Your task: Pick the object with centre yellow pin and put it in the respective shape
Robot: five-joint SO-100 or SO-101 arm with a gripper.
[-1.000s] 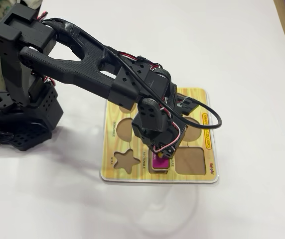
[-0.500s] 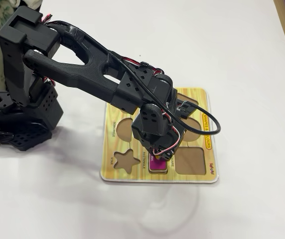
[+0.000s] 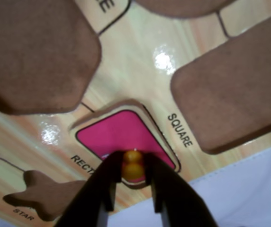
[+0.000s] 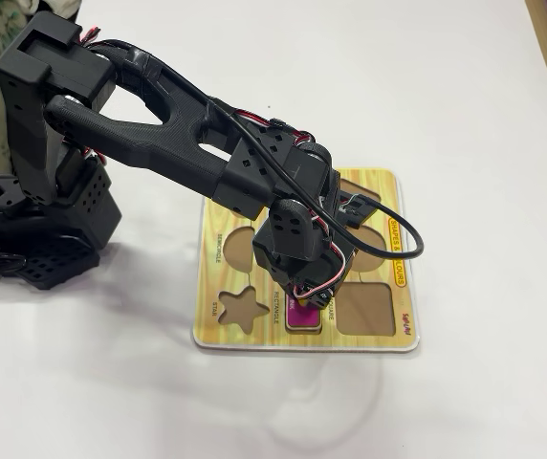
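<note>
The tool [image 3: 134, 176] pinches the yellow knob [image 3: 133, 164] of the pink piece [image 3: 119, 137], apparently seated in the rectangle cutout [image 3: 108, 111]; only release remains.

arm [image 4: 159, 124]: lowered since 1.0 s ago | pink piece [image 4: 303, 312]: seated deeper in RECTANGLE cutout [image 3: 85, 122]

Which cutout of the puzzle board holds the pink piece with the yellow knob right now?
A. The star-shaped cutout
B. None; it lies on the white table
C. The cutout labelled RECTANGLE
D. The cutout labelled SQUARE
C. In the wrist view the pink piece sits inside the rectangle cutout beside the letters RECT, while the square cutout and star cutout are empty brown recesses; the gripper straddles the yellow knob.
</note>
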